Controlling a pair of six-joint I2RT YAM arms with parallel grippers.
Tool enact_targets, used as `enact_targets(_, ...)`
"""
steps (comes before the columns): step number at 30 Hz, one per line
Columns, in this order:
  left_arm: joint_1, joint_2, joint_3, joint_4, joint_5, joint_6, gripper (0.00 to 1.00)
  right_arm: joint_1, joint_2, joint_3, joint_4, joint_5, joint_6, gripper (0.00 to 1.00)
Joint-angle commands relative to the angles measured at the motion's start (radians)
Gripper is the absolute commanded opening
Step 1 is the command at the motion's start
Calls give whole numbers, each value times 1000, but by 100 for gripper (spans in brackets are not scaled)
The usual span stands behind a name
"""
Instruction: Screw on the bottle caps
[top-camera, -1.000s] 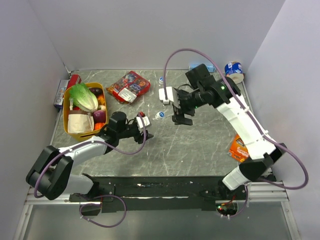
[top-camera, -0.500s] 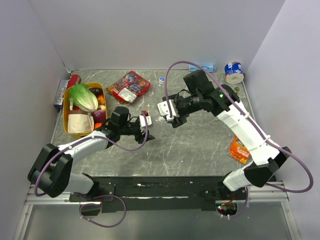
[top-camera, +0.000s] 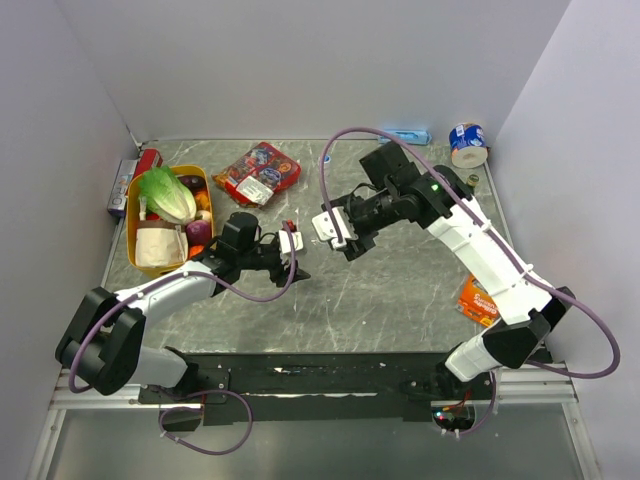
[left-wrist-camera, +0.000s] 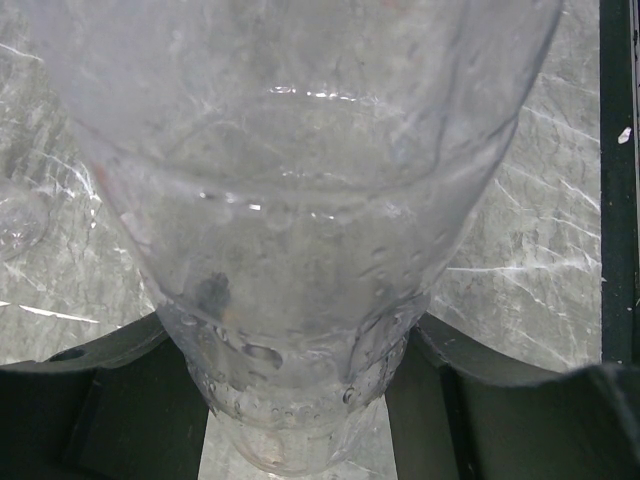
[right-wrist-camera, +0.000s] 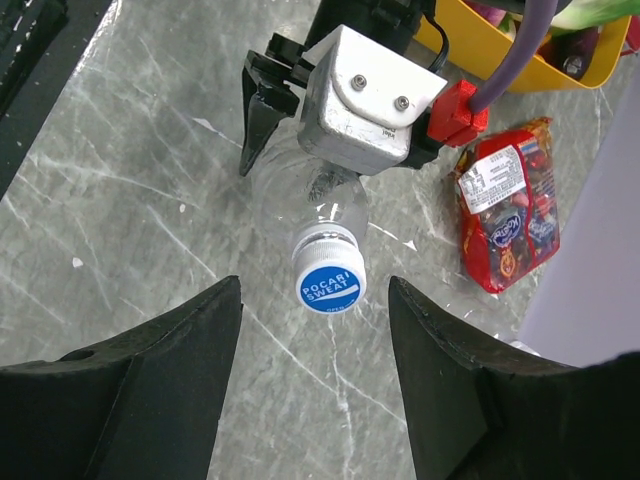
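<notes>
My left gripper (top-camera: 297, 262) is shut on a clear plastic bottle (left-wrist-camera: 300, 200), gripped near its base (left-wrist-camera: 290, 400). In the right wrist view the bottle (right-wrist-camera: 305, 205) points towards the camera. A blue cap with white lettering (right-wrist-camera: 330, 283) sits on its neck. My right gripper (right-wrist-camera: 313, 290) is open, with a finger on each side of the cap and not touching it. From above, the right gripper (top-camera: 345, 243) faces the left one closely. I cannot make out a second bottle or a second cap for certain.
A yellow basket (top-camera: 135, 215) of vegetables stands at the left. A red snack packet (top-camera: 258, 172) lies behind the grippers and also shows in the right wrist view (right-wrist-camera: 505, 205). A blue-and-white tin (top-camera: 467, 143) is at the back right, and an orange packet (top-camera: 478, 297) is at the right.
My right gripper has swung left towards the left gripper and now brackets the bottle's cap. My left gripper shifted slightly right with the bottle.
</notes>
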Motion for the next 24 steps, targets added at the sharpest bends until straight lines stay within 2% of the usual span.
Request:
enact_targets(1, 2, -10, 42, 20, 47, 34, 1, 15, 9, 16, 35, 12, 14, 66)
enact_targets(12, 2, -24, 40, 27, 47, 34, 1, 16, 51, 48, 6, 26, 5, 55)
enact_targets(20, 3, -31, 33, 38, 38, 49, 1, 16, 97, 117, -50, 19, 20, 39)
enact_targets(24, 2, -42, 20, 70, 1, 73, 1, 16, 152, 194, -132, 17, 25, 33)
